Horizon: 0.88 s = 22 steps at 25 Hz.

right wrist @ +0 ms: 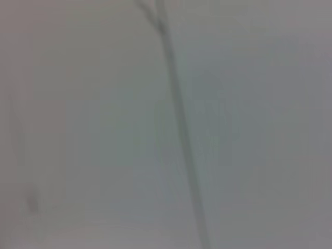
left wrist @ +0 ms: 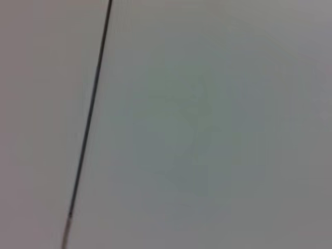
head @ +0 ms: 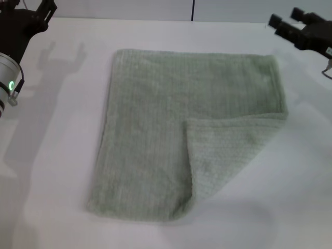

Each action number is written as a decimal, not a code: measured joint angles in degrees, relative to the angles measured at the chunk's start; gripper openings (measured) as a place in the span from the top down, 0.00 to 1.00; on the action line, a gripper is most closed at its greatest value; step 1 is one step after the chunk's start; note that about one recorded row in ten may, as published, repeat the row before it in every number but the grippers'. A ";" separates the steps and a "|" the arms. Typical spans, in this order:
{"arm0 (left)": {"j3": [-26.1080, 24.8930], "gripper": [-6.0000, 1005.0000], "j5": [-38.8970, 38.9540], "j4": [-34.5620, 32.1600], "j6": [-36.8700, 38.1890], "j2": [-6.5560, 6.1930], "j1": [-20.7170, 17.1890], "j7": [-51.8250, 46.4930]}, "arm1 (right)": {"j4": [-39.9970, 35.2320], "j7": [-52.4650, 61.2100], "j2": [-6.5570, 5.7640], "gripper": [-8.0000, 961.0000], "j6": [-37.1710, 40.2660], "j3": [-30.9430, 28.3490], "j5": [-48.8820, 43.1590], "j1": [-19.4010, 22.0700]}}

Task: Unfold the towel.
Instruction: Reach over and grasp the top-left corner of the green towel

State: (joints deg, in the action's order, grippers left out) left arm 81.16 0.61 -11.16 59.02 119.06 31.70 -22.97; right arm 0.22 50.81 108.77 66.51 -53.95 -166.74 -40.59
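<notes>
One fold left by the look of it: the towel (head: pixel 155 129) lies mid-table (head: pixel 62 155), mostly flat, with its near-right corner turned over as a triangular flap (head: pixel 218 155) resting on the main sheet, underside up. The flap's crease runs from about halfway down the right edge to the near edge, and its tip points toward the cloth's centre, so undoing it means taking the tip and carrying it out toward the near right. Far edge and left edge look square and settled, no bunching visible. Both arms sit high and wide, well apart from the cloth, which keeps the head camera's view of the towel unobstructed. Left gripper (head: pixel 39 13) is at the far-left corner of the head view, above bare table; its fingers show a gap between them, spread wide, holding nothing. Right gripper (head: pixel 285 23) is at the far-right corner, just beyond the towel's far-right corner but not touching it; two dark finger ends show apart, nothing between them, so I read it as parted and empty. Wrist views give only blurred pale surface with a dark line, no cloth and no fingers, consistent with both wrists pointing away from the work. Judgement: right arm is nearer the flap, so it suits the pick. Terry is soft, so pinch the top layer only.
</notes>
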 joint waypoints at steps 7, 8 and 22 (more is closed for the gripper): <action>8.11 0.20 -0.09 -1.22 -0.44 -0.02 -0.75 -3.33 | 2.65 -11.01 2.74 0.21 -9.45 -18.95 0.20 2.16; 8.11 0.20 -0.09 -1.22 -0.44 -0.02 -0.75 -3.33 | 2.65 -11.01 2.74 0.21 -9.45 -18.95 0.20 2.16; 16.63 0.30 -0.08 -5.79 -8.08 0.03 -0.82 -9.21 | 22.55 -32.21 6.55 0.21 -25.14 -35.90 0.03 11.20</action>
State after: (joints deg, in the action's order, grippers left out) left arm 97.79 0.53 -16.95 50.94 119.09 30.88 -32.18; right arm 22.77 18.60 115.32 41.37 -89.84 -166.71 -29.39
